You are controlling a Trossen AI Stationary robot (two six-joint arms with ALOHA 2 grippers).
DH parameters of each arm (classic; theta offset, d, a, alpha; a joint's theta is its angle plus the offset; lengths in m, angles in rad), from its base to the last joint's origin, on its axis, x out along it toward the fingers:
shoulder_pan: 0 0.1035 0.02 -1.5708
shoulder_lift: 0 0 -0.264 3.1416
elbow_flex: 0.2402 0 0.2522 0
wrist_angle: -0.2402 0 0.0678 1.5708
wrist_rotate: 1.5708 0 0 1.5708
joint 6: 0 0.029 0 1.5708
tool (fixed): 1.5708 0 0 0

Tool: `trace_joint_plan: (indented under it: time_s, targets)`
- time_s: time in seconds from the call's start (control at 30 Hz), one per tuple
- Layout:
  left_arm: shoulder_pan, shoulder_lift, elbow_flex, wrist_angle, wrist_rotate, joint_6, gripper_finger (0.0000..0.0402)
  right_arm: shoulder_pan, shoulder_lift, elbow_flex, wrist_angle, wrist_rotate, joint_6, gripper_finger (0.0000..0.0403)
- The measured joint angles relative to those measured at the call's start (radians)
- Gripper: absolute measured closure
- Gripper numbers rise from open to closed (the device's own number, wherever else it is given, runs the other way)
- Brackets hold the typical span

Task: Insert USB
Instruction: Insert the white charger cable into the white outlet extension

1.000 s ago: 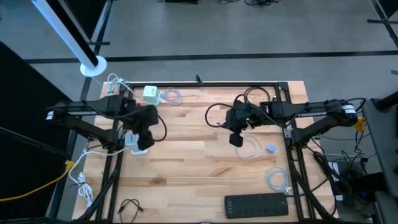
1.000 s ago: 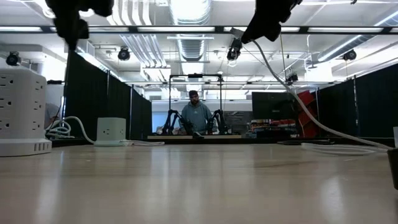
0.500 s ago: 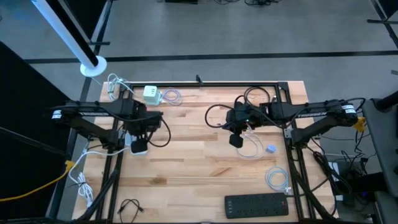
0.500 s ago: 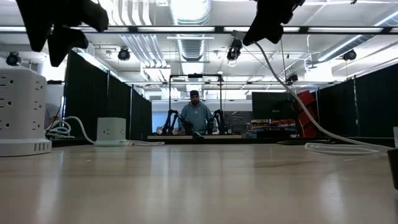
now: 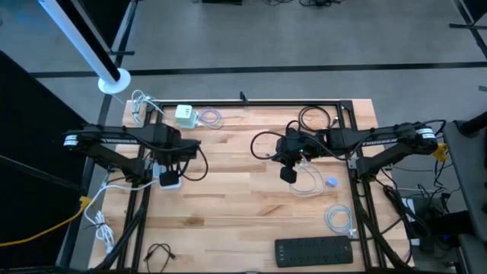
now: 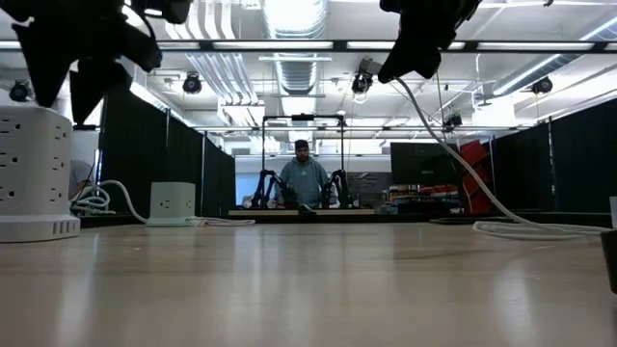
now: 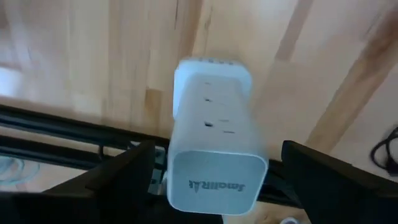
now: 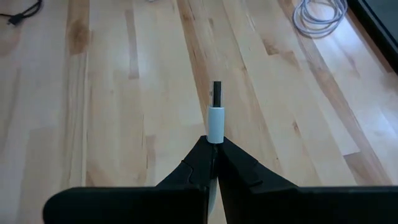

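Over the middle-right of the worktop (image 5: 251,198), the right hand (image 8: 213,148) is raised clear of the surface, its fingers pressed together on the white body of the USB plug (image 8: 215,112). The plug's metal tip projects straight ahead of the fingertips, so its long axis runs along the hand's own forward line. A white cable (image 6: 463,173) trails from this hand down to the worktop on the right side.

The target is judged to be the white power tower (image 7: 211,143), standing at the worktop's left edge, well apart from the plug. It lies toward the left arm's side from the right hand, so the plug has to cross the middle of the worktop. The left hand (image 5: 169,156) hangs directly over the tower with its fingers spread to either side, not touching it in the wrist view. The left arm is much the nearer of the two.

The tower is a tall, rounded-square white block with outlets on its side faces and a brand name printed on its top. Its USB ports cannot be made out. A smaller white cube adapter (image 5: 185,114) sits at the far edge.
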Motion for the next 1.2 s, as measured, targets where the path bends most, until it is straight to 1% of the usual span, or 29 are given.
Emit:
trace_joint_plan:
  time_s: [0.23, 0.43, 0.5, 0.57, 0.67, 0.77, 0.83, 0.97, 1.07, 1.2]
  targets:
    - [0.0, 0.002, -0.111, 0.004, 0.012, -0.007, 0.0066, 0.001, 0.0, -0.001, 0.0, -0.023, 0.014, 0.0401]
    - [0.0, 0.003, -0.207, 0.0, 0.023, -0.007, 0.0069, 0.005, 0.0, -0.001, 0.004, -0.023, 0.023, 0.0401]
    - [0.0, 0.003, -0.228, 0.001, 0.025, -0.007, 0.0084, 0.005, 0.0, -0.001, 0.004, -0.023, 0.024, 0.0401]
    - [0.0, 0.003, -0.242, 0.002, 0.029, -0.002, 0.0115, 0.005, 0.0, -0.001, 0.004, -0.023, 0.026, 0.0401]
    - [0.0, 0.001, -0.25, 0.026, 0.033, 0.001, 0.0112, 0.005, 0.0, -0.001, 0.005, -0.023, 0.025, 0.0401]
    - [0.0, 0.001, -0.239, 0.054, 0.034, 0.001, 0.0113, 0.005, 0.0, -0.001, 0.005, -0.023, 0.021, 0.0401]
    - [-0.001, 0.001, -0.209, 0.093, 0.029, -0.011, 0.0113, 0.005, 0.0, -0.001, 0.006, -0.023, 0.008, 0.0401]
    - [-0.021, 0.007, -0.115, 0.261, -0.012, -0.033, 0.0116, 0.004, 0.004, -0.001, 0.006, -0.015, -0.027, 0.0401]
    - [-0.039, 0.003, -0.024, 0.36, -0.02, -0.033, 0.0119, 0.004, 0.017, -0.002, 0.007, -0.015, -0.052, 0.0401]
    - [-0.079, 0.012, 0.044, 0.534, -0.015, 0.06, 0.0122, 0.004, 0.041, -0.007, 0.008, -0.015, -0.064, 0.0401]
